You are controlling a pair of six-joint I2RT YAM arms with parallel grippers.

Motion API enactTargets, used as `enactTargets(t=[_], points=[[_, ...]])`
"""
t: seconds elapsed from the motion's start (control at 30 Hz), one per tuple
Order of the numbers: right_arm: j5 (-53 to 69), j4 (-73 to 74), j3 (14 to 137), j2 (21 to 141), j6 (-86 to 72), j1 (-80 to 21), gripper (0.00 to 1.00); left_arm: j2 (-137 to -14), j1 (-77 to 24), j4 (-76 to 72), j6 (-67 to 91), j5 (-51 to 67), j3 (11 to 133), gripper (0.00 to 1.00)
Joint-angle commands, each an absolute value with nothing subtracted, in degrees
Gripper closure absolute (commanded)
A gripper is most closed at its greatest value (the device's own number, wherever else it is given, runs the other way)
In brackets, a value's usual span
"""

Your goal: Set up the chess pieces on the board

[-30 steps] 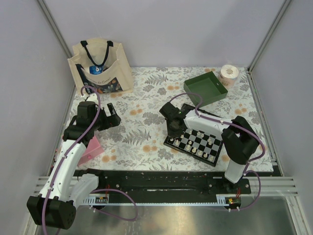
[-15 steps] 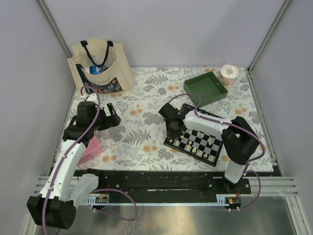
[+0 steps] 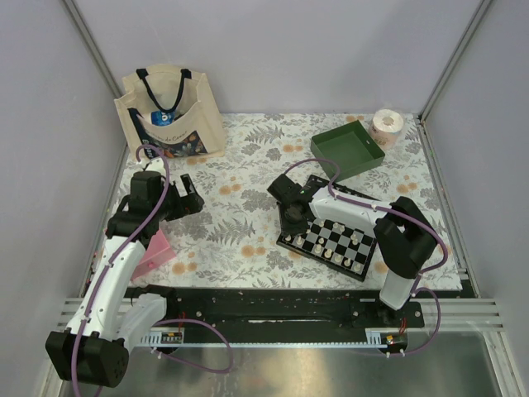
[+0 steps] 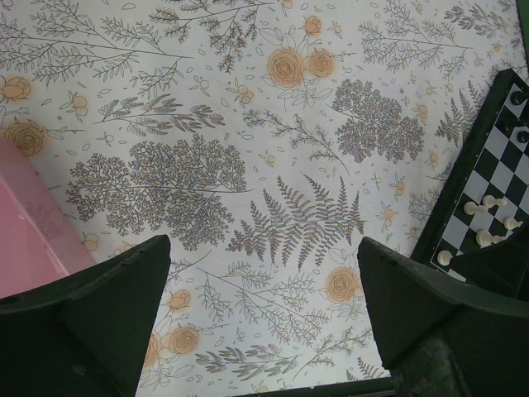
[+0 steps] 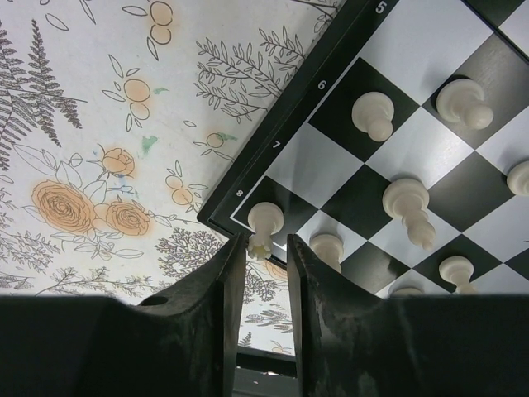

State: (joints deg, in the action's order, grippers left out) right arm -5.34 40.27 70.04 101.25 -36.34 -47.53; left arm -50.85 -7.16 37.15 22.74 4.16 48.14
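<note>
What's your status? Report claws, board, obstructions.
Left claw open, empty, over the tablecloth. Right claw narrowly flanks a white piece on the board's corner square; grip unclear. Another white piece close beside that claw.

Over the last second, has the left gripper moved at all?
No. In the top view the left gripper keeps its spot below the tote bag.

- The board (image 3: 321, 260) lies right of centre on the table (image 3: 248, 165), chess pieces (image 3: 331, 241) on it.
- Tray (image 3: 347, 149) behind it, roll (image 3: 387, 126) to its right.
- Bag (image 3: 171, 112) at far left.
</note>
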Motion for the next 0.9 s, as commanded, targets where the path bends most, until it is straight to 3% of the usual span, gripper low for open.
enactTargets(t=[0.0, 0.2, 0.53, 0.87], points=[[-6.76, 40.96, 71.37, 100.73, -36.3, -48.16, 0.63, -50.8, -6.86, 34.45, 22.41, 5.36, 48.16, 0.01], [-8.26, 42.36, 72.86, 98.35, -35.86, -48.16, 0.52, -50.8, -6.77, 34.37, 22.41, 5.54, 48.16, 0.01], [-14.59, 45.26, 73.04, 92.55, -35.07, -45.97, 0.5, -50.62, -6.86, 34.45, 22.41, 5.36, 48.08, 0.01], [-13.19, 44.12, 69.26, 92.11, -34.98, -40.78, 0.51, -50.71, -6.86, 34.37, 22.5, 5.45, 48.16, 0.01]])
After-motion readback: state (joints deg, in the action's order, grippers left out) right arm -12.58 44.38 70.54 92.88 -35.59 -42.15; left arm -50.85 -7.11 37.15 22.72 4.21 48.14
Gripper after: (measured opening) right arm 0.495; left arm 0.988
